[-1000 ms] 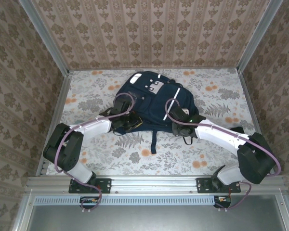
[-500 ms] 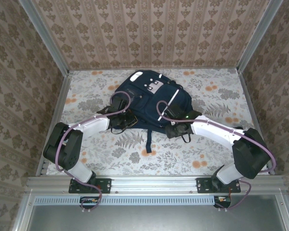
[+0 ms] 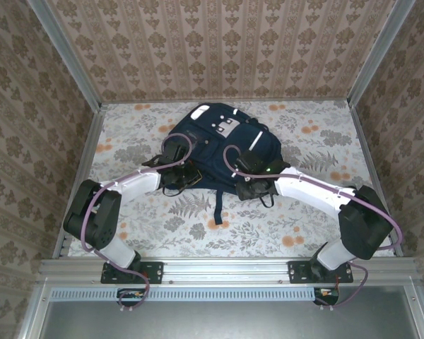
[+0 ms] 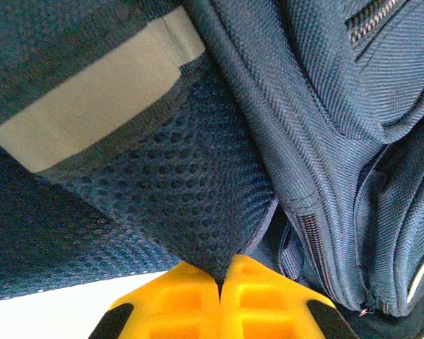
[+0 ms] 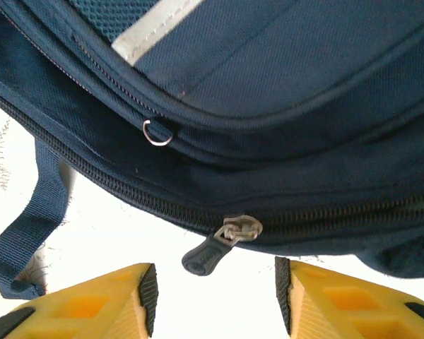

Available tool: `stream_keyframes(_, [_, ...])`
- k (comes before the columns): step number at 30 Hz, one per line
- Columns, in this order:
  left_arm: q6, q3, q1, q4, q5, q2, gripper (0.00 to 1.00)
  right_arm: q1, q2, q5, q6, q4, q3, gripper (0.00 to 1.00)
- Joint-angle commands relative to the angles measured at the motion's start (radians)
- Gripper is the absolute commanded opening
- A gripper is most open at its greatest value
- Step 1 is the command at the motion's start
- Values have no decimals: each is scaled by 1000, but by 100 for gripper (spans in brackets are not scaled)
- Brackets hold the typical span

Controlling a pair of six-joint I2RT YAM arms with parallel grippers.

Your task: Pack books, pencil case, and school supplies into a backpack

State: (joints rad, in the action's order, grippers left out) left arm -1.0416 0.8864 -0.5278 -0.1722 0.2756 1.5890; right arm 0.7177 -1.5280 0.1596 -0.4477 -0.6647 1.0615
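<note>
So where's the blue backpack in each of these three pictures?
Top external: backpack at the far middle of the table.
Left wrist: its mesh fabric across the frame, pinched by the left gripper.
Right wrist: upper frame, zipper pull above the open right gripper.
Shared landmark: its pale stripe.

no legible text, grey patch on backpack (image 3: 222,141) too small to read
</note>
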Motion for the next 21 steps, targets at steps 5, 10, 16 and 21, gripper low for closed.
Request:
stream_keyframes(5, [25, 26, 6, -10, -16, 2, 0, 31, -32, 97, -239, -11, -19, 47])
stream_keyframes(10, [28, 28, 8, -10, -13, 2, 0, 5, -57, -15, -268, 99, -49, 40])
stream_keyframes(16, [23, 23, 8, -3, -10, 2, 0, -6, -84, -37, -273, 122, -48, 34])
stream_keyframes(21, [28, 27, 11, -7, -10, 2, 0, -12, -77, 6, -266, 114, -53, 18])
